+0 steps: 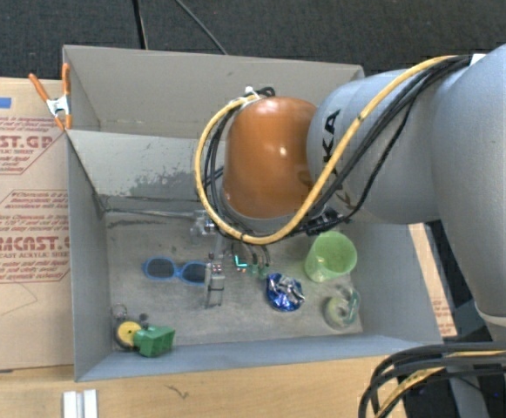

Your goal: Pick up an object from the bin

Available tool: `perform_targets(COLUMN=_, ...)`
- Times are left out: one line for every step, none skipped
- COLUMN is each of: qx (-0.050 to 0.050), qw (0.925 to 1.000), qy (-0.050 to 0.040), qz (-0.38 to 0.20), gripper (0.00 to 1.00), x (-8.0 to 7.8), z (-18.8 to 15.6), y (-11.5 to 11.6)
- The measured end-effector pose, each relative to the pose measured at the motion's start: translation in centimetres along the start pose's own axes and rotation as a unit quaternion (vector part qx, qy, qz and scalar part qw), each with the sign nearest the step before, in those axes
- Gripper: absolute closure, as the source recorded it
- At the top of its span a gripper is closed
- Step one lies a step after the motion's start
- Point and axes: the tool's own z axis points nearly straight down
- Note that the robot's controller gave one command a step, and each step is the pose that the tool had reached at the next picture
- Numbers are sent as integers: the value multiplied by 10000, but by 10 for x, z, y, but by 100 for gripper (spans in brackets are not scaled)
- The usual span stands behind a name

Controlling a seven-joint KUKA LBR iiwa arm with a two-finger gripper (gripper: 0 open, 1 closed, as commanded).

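In the camera view the arm is reaching in from the right. Its claw [213, 287] is hanging low over the middle of the bin [87, 233], under the orange wrist cover [266, 159]. The claw's tip is sitting just beside the end of a pair of blue sunglasses [172, 271] that lies nearer the view's right. The sunglasses are lying flat on the floor, a little to the view's left of centre. Nothing is showing as held, so I am judging this to be the approach to a grasp, with the lift not yet begun.

If the sunglasses are the target, the next move is calling for care. They are lying thin and flat, so the claw would need to go right down to the floor and close across the frame without nudging it away.

Other things are lying well apart from the claw:
- a green cup [329, 257] towards the view's right
- a shiny blue crumpled thing [283, 292] beside the cup
- a pale translucent thing [341, 308] near the front wall
- a green block [154, 341] with a yellow piece [127, 332], both in the front corner at the view's left

The wrist cover and the yellow cables [207, 159] are hiding the claw's upper part. I cannot tell whether the claw is wide or narrow, nor whether it is touching the sunglasses. The arm is also covering the bin's floor at the back right. The blue crumpled thing and the pale one are too unclear to name more exactly.
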Motion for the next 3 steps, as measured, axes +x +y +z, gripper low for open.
perform_targets(qx=3, qw=9991, qy=-7, qz=422, gripper=0, x=-36, z=96, y=-13)
perform_targets(qx=-13, qw=9991, qy=-43, qz=419, gripper=100, x=-38, z=91, y=-12)
perform_targets(qx=0, qw=9997, qy=-54, qz=-235, gripper=100, x=-57, z=99, y=-57)
